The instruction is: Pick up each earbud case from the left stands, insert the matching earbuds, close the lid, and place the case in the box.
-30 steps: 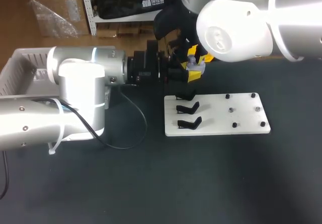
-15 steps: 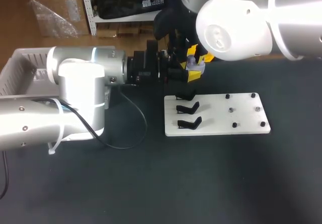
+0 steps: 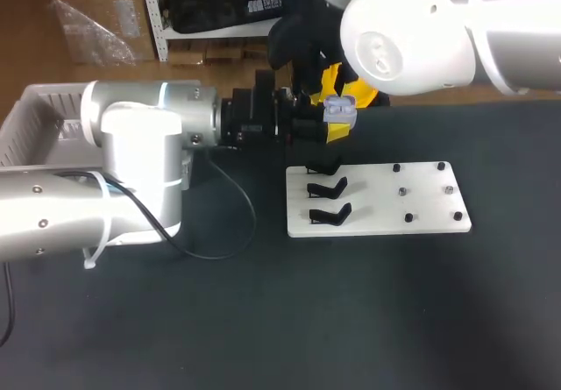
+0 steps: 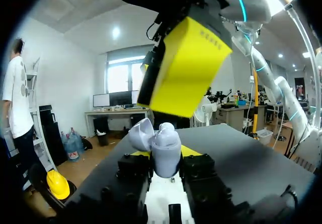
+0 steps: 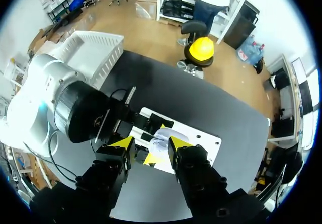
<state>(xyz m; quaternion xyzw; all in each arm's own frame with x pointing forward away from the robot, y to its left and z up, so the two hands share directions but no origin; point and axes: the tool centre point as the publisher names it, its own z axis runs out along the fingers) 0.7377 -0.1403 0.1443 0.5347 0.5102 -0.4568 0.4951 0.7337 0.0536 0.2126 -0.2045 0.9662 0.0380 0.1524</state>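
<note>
Over the black desk (image 3: pixel 175 320), my left gripper (image 4: pixel 166 166) is clamped on the open case (image 4: pixel 160 146) to steady it, while my right gripper (image 5: pixel 151 151) hovers just above, fingers apart.

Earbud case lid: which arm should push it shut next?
Right, probably. The left gripper is shut on the earbud case, holding it up; the right gripper hangs open just above it.

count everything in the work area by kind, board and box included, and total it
white flat board: 1
black curved stands: 3
small black pegs: 6
pale lilac earbud case: 1
white slatted plastic box: 1
Total: 12
</note>
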